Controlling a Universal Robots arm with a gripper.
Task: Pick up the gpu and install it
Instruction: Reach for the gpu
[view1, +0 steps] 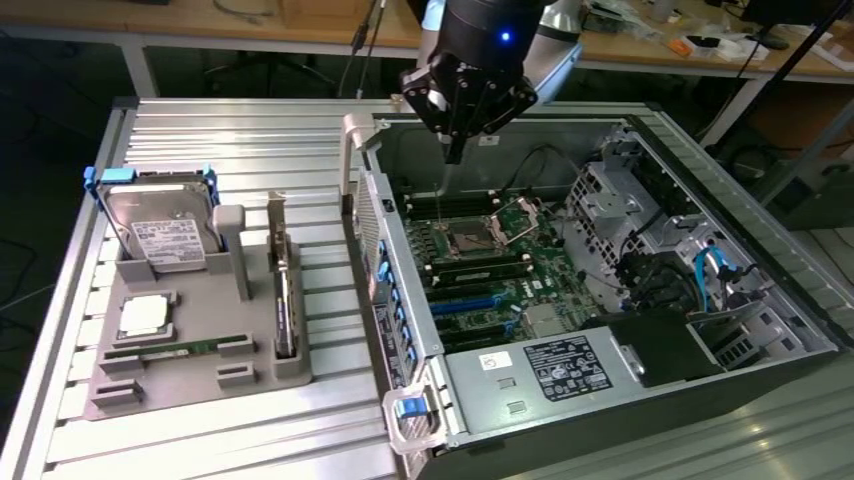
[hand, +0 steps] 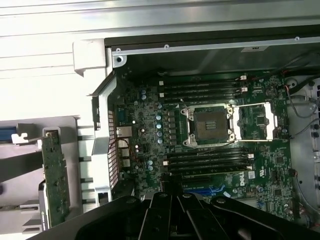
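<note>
Gripper (view1: 454, 150), jaws pressed together and empty, hangs over case (view1: 627, 425); gpu (view1: 280, 290) beside case may topple if approached shut.

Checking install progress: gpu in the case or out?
Out. The gpu stands on edge in the grey holder, beside the case.

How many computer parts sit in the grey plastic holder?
4: blue-framed silver hard drive, farthest back; square silver processor chip before it; narrow green memory stick nearest the front; long dark gpu card upright, nearest the open computer case.
</note>
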